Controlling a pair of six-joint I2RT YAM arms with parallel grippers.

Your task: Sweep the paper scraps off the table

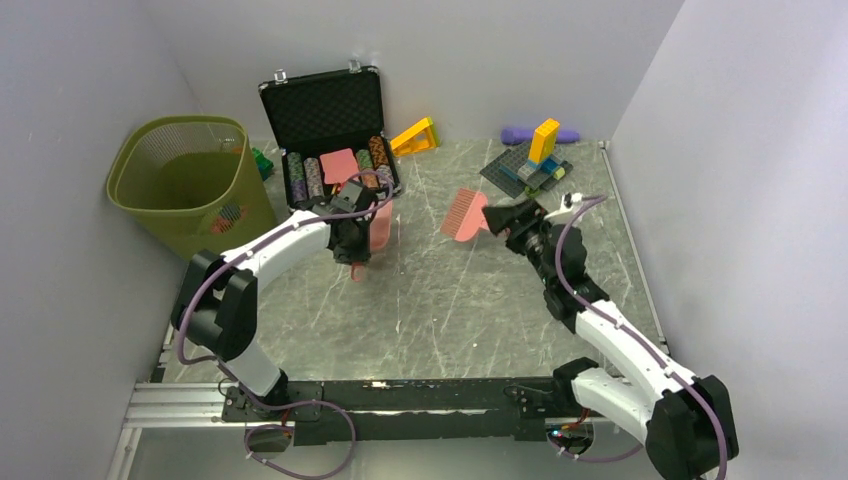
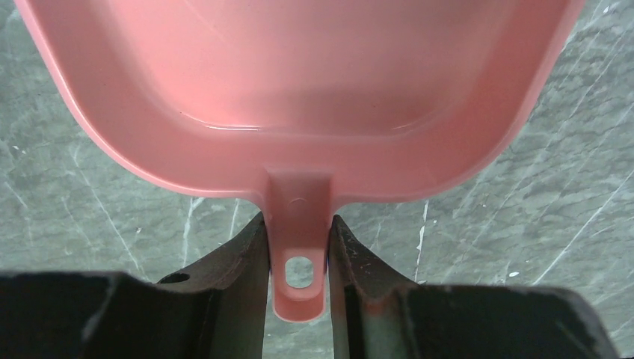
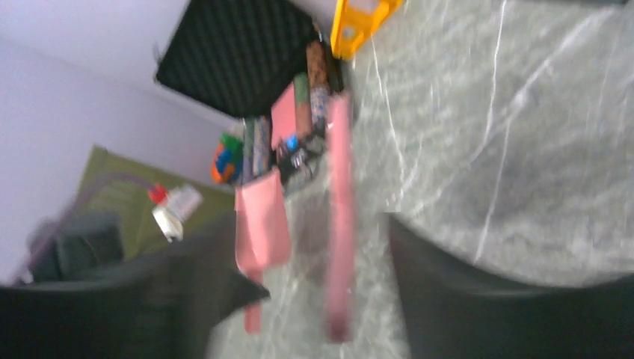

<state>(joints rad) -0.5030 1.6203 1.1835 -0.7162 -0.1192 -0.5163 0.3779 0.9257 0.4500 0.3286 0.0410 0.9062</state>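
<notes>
The left gripper (image 2: 297, 228) pinches the pink dustpan (image 2: 299, 90) by its handle, arm bent over the table (image 1: 450, 300); the right gripper (image 1: 497, 215) is open by a pink brush (image 1: 463, 215), arm outstretched.

Grey-green marble, veined in pale white, across the whole surface (image 1: 440, 300). Black for the open case (image 1: 320, 105), with a dimpled foam pattern inside its lid. Within the case, rows of chips (image 1: 305, 178) striped in mixed colours, flanking a plain pink block (image 1: 338, 165). Left of the case, olive-green mesh on the bin (image 1: 190, 185). Right of the case, a yellow wedge (image 1: 415, 137); farther right, grey-blue and yellow bricks (image 1: 540, 155) and a purple bar (image 1: 515, 134). Just in front of the case, plain salmon pink for the dustpan (image 2: 299, 90), in the black left end effector (image 2: 297, 247). Same pink for the brush (image 1: 465, 215), at the black right end effector (image 1: 500, 215). White arms (image 1: 290, 240), black joints, purple cables (image 1: 557, 250).
</notes>
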